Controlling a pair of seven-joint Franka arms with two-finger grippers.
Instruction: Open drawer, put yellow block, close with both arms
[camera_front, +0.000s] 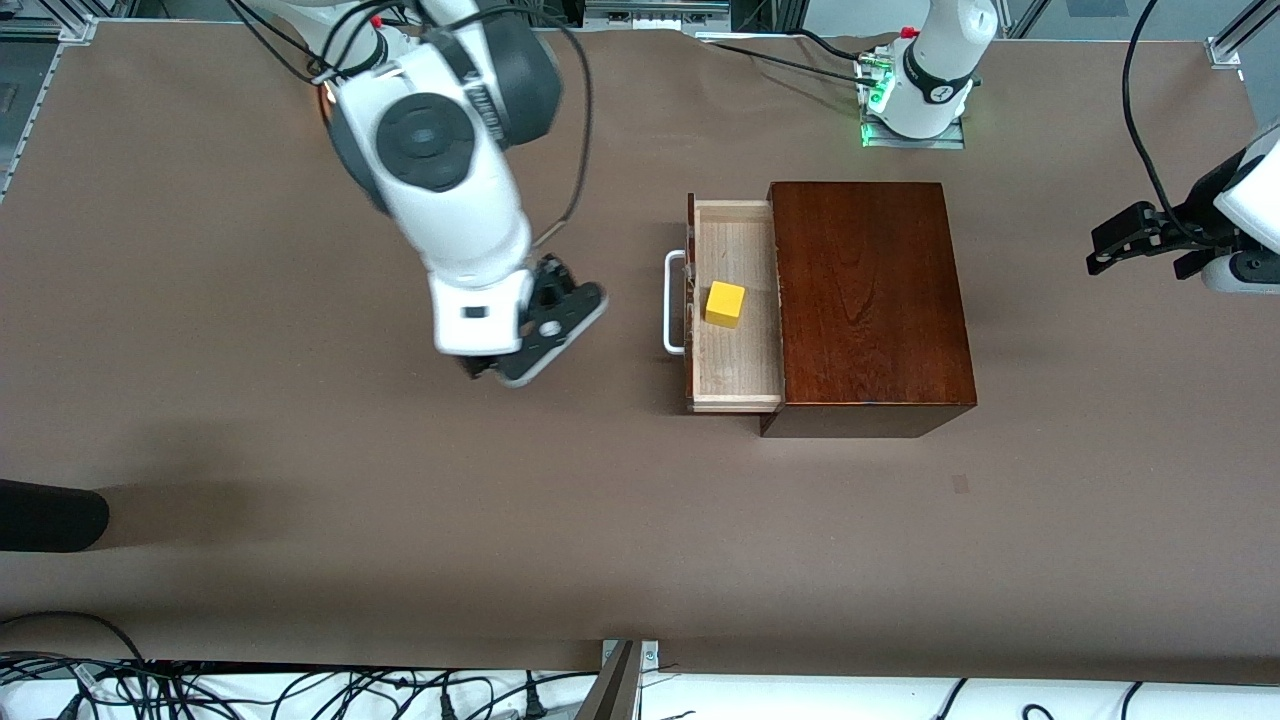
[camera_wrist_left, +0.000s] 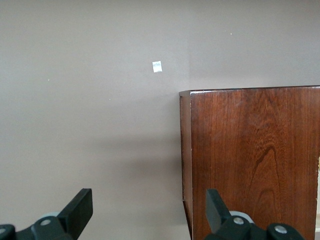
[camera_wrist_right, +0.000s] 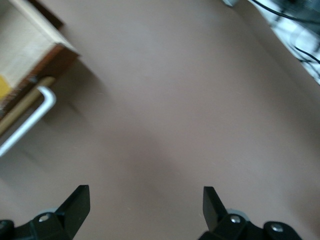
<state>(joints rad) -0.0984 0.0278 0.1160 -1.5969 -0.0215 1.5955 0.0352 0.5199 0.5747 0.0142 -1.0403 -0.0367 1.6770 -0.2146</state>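
Note:
The dark reddish-brown wooden box (camera_front: 870, 300) stands mid-table. Its drawer (camera_front: 735, 250) is pulled open toward the right arm's end, with pale wood inside and a white bar handle (camera_front: 675, 300). The yellow block (camera_front: 725, 304) lies in the drawer. My right gripper (camera_front: 545, 325) is open and empty over the bare table, a little off the handle. Its wrist view shows its open gripper (camera_wrist_right: 145, 205), the handle (camera_wrist_right: 30, 122), the drawer's corner (camera_wrist_right: 30, 45) and a sliver of the block (camera_wrist_right: 4, 86). My left gripper (camera_front: 1100, 250) is open and empty over the table at the left arm's end; the left wrist view shows that gripper (camera_wrist_left: 148, 210) and the box (camera_wrist_left: 250, 160).
A black object (camera_front: 50, 515) juts in at the right arm's end, nearer the front camera. Cables (camera_front: 300, 690) run along the table's front edge. A small scrap of tape (camera_wrist_left: 157, 66) lies on the table near the box.

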